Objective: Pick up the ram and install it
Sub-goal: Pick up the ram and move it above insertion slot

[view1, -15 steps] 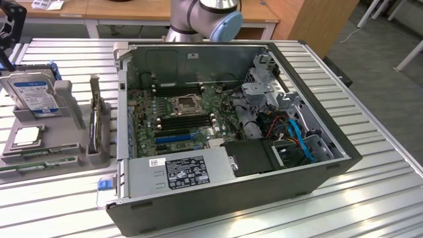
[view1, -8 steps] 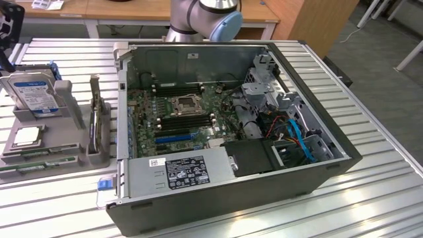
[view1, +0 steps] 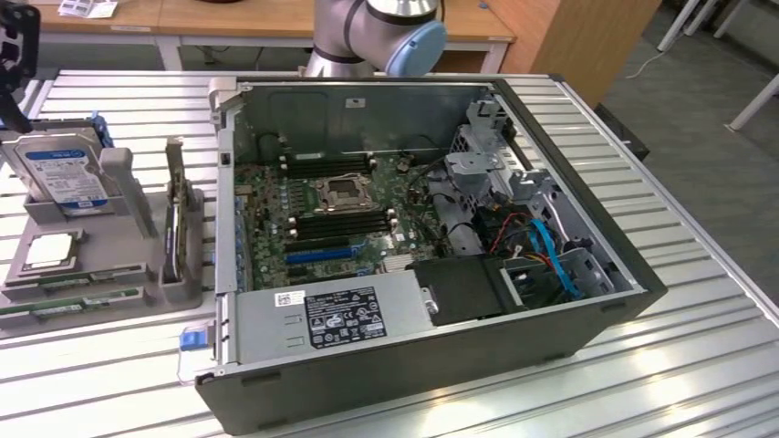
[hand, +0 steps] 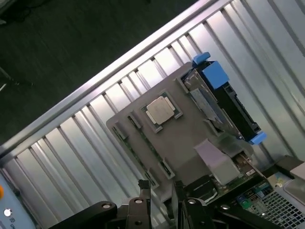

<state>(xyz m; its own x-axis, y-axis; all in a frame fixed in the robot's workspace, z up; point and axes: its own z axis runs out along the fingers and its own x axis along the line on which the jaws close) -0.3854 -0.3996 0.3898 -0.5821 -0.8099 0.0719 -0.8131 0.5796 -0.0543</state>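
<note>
ram (hand: 136, 155) | long axis runs along grey tray (hand: 190, 129) edge | gripper (hand: 159, 191) part open, holding nothing

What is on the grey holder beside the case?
On the holder: a silver processor, an upright hard drive, an upright card, and green ram along its edge. What lies behind the hard drive is covered.

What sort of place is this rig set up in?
Probably a robotics lab or workshop set up for PC assembly: an open computer case sits on a ribbed metal table, a grey parts holder beside it carries a hard drive, and wooden desks stand behind the robot arm.
</note>
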